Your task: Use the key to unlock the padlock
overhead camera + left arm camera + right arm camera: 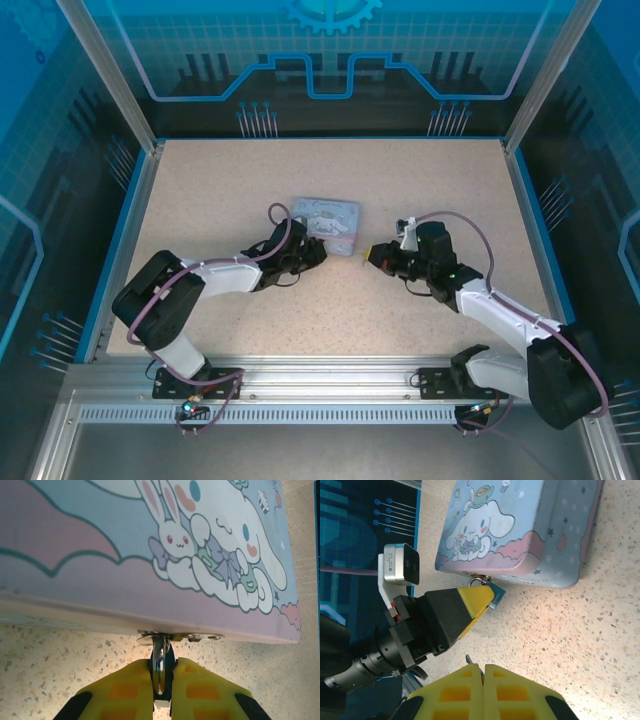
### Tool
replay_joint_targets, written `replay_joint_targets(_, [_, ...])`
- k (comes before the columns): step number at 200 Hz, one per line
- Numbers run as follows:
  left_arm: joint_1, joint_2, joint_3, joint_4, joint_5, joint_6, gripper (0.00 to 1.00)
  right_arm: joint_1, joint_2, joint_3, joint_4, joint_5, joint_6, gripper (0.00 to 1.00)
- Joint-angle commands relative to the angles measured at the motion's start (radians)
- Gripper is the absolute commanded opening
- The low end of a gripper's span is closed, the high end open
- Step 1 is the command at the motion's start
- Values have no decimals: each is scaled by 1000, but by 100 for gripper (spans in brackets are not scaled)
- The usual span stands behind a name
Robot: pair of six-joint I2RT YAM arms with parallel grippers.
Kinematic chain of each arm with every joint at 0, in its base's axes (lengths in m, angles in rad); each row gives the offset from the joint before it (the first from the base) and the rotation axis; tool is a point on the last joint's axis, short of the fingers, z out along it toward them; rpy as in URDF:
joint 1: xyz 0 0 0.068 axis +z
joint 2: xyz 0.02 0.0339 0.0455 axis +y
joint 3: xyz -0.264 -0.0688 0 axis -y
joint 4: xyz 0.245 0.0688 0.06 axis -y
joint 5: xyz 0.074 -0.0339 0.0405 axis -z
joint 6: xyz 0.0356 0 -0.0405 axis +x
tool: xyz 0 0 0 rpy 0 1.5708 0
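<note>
The tin (520,530) is pale blue and pink with white cartoon animals. The table (250,180) is speckled beige, the padlock (161,666) dark teal-blue with a silvery shackle.

Padlock (159,656): tiny, teal-blue with a shiny metal shackle, approx mid-table (200,180), well off every edge. It hangs from the hasp (175,637) on the tin's (100,555) side wall and stands edge-on, pinched between the left gripper's (162,669) yellow fingers. Keyhole and other details are too small to tell.

Key (468,658): thin dark sliver, tip poking up past the closed right gripper's (482,669) fingers. It sits near the padlock, not touching it, and isn't inserted. Shape otherwise hidden.
</note>
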Motion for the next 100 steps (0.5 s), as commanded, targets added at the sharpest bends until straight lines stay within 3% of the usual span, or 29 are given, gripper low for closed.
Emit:
replay_joint_targets(1, [5,-31,11,11,53,-42,0,17,-11,-24,135,27,25,0])
replay_joint_targets(69, [40,-63,-23,114,134,-224,0,36,96,37,247,58,55,0])
replay_joint_targets(100, [48,-63,-60,207,113,-338,0,44,121,50,281,70,72,0])
